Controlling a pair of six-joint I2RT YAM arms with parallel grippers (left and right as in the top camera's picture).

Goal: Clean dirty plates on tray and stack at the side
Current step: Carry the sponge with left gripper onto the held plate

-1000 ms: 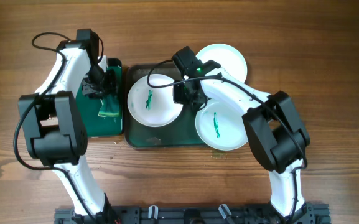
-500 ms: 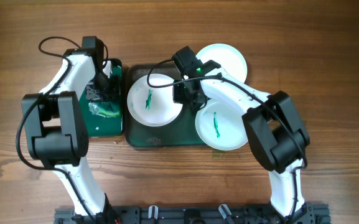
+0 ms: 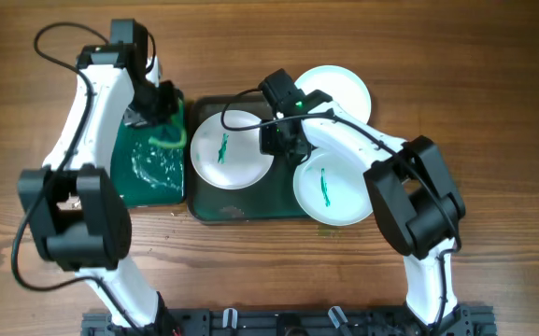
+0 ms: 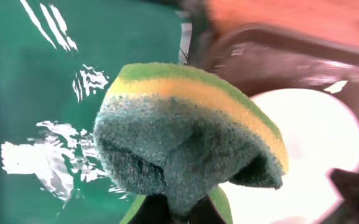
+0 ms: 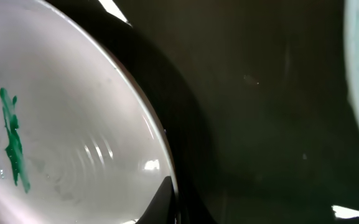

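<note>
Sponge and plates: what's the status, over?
Left gripper shut on sponge, above sponge tray. Right gripper shut on left plate rim. It and right plate green-streaked. Nothing between sponge and plate.

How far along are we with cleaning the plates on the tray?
Early. Done: the left gripper holds the sponge at the sponge tray's edge. In hand: the right gripper appears to pinch the left plate at its rim, steadying it. Left: the left plate and right plate both show green streaks on the tray, so wiping and stacking remain. The far plate shows no streak.
</note>
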